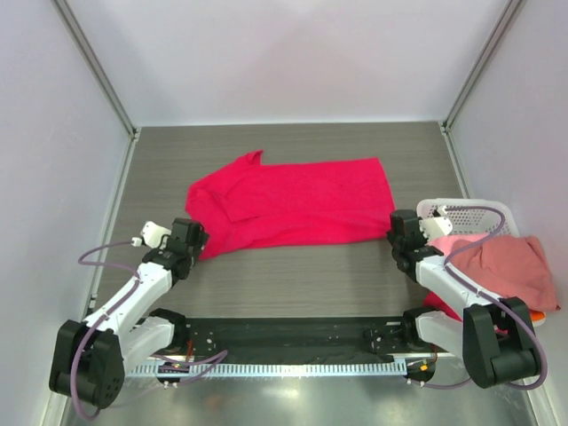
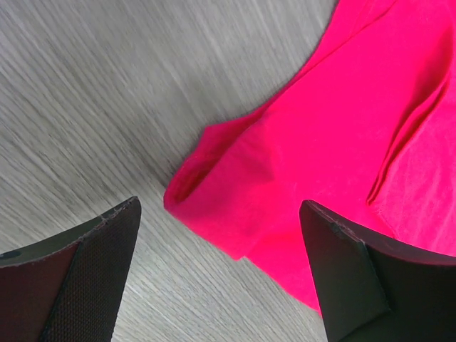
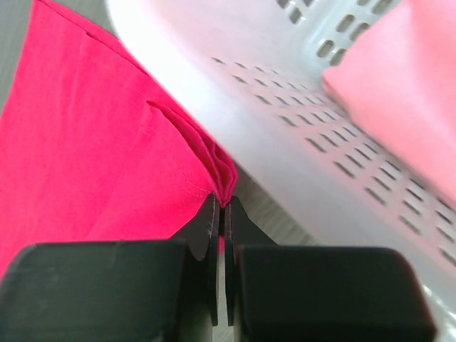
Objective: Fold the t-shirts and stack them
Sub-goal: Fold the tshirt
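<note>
Crimson t-shirt [image 1: 293, 204] lies spread mid tabletop [image 1: 293, 275]. Right fingers [image 3: 206, 235] pinched tight on its near-right hem corner, just beside white basket [image 1: 484, 211]. Left fingers [image 2: 92, 263] wide apart, holding nothing, over the sleeve end; contact w/ tabletop unclear. Pink t-shirt [image 1: 506, 262] drapes over the basket, hiding what's inside; orange cloth [image 1: 538, 314] barely peeks out.

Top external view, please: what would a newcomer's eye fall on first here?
The crimson t-shirt spread out in the middle stands out most. The right gripper is shut on its right corner, beside a white basket heaped with salmon-pink cloth. The left gripper hangs open over its left corner.
</note>
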### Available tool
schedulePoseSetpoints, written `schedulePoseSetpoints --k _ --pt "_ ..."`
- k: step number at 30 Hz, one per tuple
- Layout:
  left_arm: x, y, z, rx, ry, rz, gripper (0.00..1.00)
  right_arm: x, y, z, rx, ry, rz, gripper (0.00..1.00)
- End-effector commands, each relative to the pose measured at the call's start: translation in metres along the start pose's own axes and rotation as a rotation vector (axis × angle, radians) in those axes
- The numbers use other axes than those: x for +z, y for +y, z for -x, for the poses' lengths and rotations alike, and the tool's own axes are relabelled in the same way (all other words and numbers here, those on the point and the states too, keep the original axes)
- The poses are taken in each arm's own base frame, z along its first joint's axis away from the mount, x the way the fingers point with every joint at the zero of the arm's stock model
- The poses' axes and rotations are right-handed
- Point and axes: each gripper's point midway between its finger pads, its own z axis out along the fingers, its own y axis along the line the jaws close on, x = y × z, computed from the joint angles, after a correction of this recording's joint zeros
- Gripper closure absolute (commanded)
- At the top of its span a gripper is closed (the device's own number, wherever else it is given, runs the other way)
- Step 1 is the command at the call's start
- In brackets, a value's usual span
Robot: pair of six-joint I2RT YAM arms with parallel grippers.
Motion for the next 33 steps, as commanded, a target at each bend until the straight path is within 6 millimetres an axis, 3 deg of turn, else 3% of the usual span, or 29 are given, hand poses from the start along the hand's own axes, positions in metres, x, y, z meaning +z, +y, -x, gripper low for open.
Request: schedulePoseSetpoints --k 1,7,9,11,14,19,23,26,28,29,33 --pt "0.004 -0.007 -0.005 -0.117 0.013 -0.038 0.08 0.001 0.005 0.018 0.053 -0.102 0.035 0.99" --pt "0.009 0.0 -0.016 -0.177 0.041 -0.045 0.18 0.008 -0.001 0.008 0.029 -0.078 0.011 0.99" --pt "0.009 0.003 -0.017 -0.181 0.042 -0.034 0.27 0.008 -0.003 0.008 0.028 -0.079 0.009 0.99" --pt "0.01 0.004 -0.015 -0.192 0.031 -0.028 0.48 0.007 -0.004 0.011 0.033 -0.096 0.007 0.99" --pt "0.01 0.009 -0.003 -0.182 -0.027 0.007 0.69 0.006 -0.009 0.014 0.034 -0.115 -0.002 0.99" --pt "0.008 0.019 0.028 -0.137 -0.168 0.082 0.85 0.002 -0.014 0.02 0.05 -0.147 -0.012 0.99" --pt "0.005 0.026 0.052 -0.132 -0.241 0.125 0.86 -0.001 -0.02 0.025 0.078 -0.176 -0.025 0.99" --pt "0.005 0.029 0.056 -0.148 -0.246 0.119 0.84 -0.003 -0.021 0.029 0.102 -0.191 -0.016 0.99" --pt "0.006 0.028 0.049 -0.128 -0.213 0.097 0.67 -0.004 -0.02 0.027 0.101 -0.182 -0.01 0.99" --pt "0.007 0.023 0.047 -0.131 -0.202 0.074 0.5 -0.003 -0.019 0.026 0.101 -0.176 -0.008 0.99" --pt "0.006 0.021 0.03 -0.115 -0.114 0.037 0.36 -0.001 -0.018 0.021 0.096 -0.155 -0.006 0.99"
